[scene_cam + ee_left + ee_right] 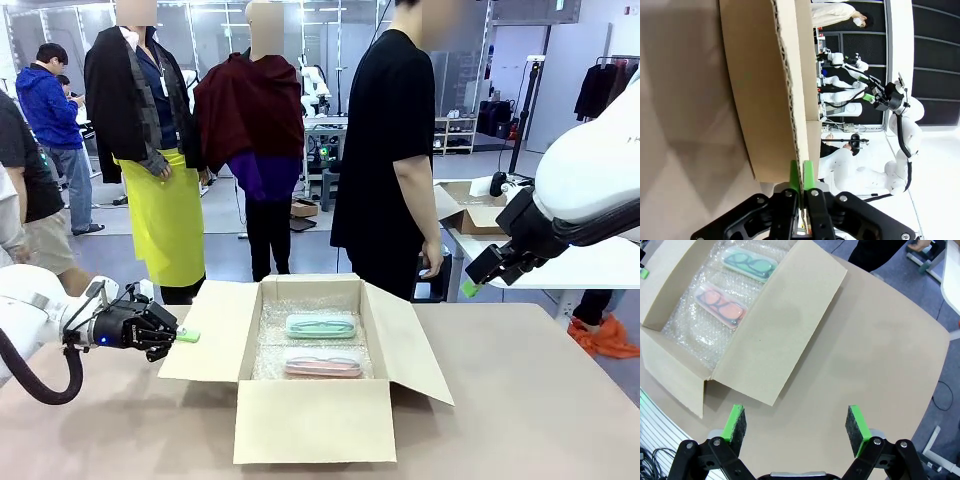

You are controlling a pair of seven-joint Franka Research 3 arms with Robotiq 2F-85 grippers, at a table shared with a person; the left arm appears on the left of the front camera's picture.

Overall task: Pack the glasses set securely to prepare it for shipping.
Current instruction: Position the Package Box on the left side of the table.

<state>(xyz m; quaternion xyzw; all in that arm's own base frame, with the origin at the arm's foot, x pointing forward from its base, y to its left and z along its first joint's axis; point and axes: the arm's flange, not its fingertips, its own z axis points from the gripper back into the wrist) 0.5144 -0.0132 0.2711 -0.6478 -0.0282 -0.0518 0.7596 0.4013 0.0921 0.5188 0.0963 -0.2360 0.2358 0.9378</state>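
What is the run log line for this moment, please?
left gripper: shut on left box flap | right gripper: open, raised | glasses cases: in box

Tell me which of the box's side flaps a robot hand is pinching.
The flap on the robot's left side of the cardboard box: the left hand is shut on its outer edge. The opposite flap lies untouched, with the open right hand raised off to the right of it.

bright even light, soft shadows, wide-angle distortion
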